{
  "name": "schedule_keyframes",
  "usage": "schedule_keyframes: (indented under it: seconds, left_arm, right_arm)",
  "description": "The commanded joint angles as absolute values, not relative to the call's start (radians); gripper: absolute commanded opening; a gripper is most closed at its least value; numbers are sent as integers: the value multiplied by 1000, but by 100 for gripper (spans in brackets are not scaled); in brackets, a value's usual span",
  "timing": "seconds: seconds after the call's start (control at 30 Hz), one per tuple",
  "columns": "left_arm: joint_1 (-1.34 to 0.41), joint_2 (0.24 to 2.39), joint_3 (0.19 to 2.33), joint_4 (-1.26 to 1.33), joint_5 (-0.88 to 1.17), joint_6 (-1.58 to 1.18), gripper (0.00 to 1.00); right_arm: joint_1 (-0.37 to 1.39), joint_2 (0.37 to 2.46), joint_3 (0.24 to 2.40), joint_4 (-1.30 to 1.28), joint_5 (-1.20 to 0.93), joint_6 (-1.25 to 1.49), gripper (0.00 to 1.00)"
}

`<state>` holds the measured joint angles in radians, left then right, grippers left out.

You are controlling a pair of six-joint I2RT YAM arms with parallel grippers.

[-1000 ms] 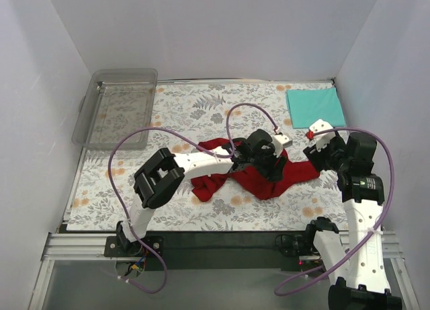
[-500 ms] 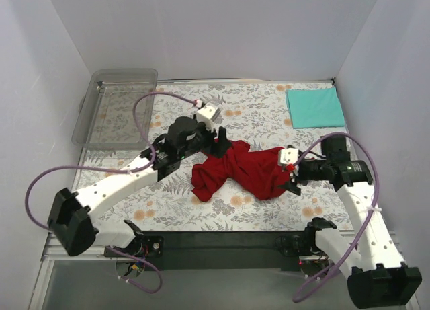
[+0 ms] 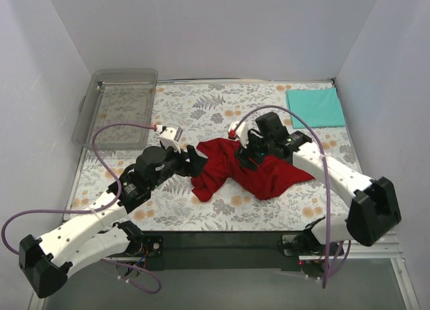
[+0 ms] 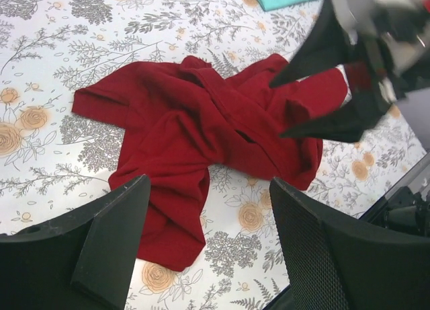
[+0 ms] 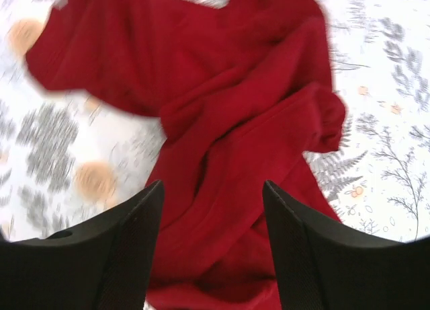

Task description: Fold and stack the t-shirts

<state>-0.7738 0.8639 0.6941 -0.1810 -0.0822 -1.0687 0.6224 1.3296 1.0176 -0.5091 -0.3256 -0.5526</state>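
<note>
Swung left since half a second ago: right gripper [image 3: 244, 158] off the right edge of the red t-shirt [image 3: 275, 179] to above its upper middle, left gripper [image 3: 196, 162] from above the shirt to just beside its left side. Spread wide on either side, grasping nothing, plain in each wrist view.

Risks, as a judgement:
- If closed on the bunched ridge, likely pinches several layers at once, so drags the lump along instead of spreading it.
- With the two grippers this near each other over one small heap, invites a knock between them.
- Judging by the smear in the right wrist view, travels fast, so may land off the intended edge.
- Safer to seek a single-layer hem or shoulder before closing.

Lies mid-table on the floral cloth [image 3: 201, 108], unfolded and badly crumpled: twisted ridge across the centre, one flap trailing toward the near edge, layers overlapping. Well apart from the teal t-shirt [image 3: 316, 107], folded flat at the far right corner.
</note>
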Motion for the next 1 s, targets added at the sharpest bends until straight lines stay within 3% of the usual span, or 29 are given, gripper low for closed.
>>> schedule_keyframes:
  seconds: [0.0, 0.37, 0.67, 0.8, 0.9, 0.97]
  left_arm:
    - [-767, 819, 661, -202, -132, -1147, 67]
    - [-767, 773, 604, -209, -143, -1192, 67]
    - [-767, 742, 561, -204, -143, -1224, 67]
    - [-767, 753, 542, -176, -126, -1233, 67]
    - [-767, 799, 531, -134, -98, -1235, 67]
    - [-767, 856, 534, -111, -83, -1229, 67]
  right_arm:
    - [627, 1437, 1118, -384, -198, -238, 56]
    - [626, 1588, 1184, -351, -159, -110, 55]
    - [626, 1704, 1226, -360, -106, -95, 46]
    - [624, 1750, 1238, -368, -95, -101, 33]
    - [598, 1695, 1267, -400, -80, -132, 3]
    - [531, 1616, 1261, -410, -84, -181, 1]
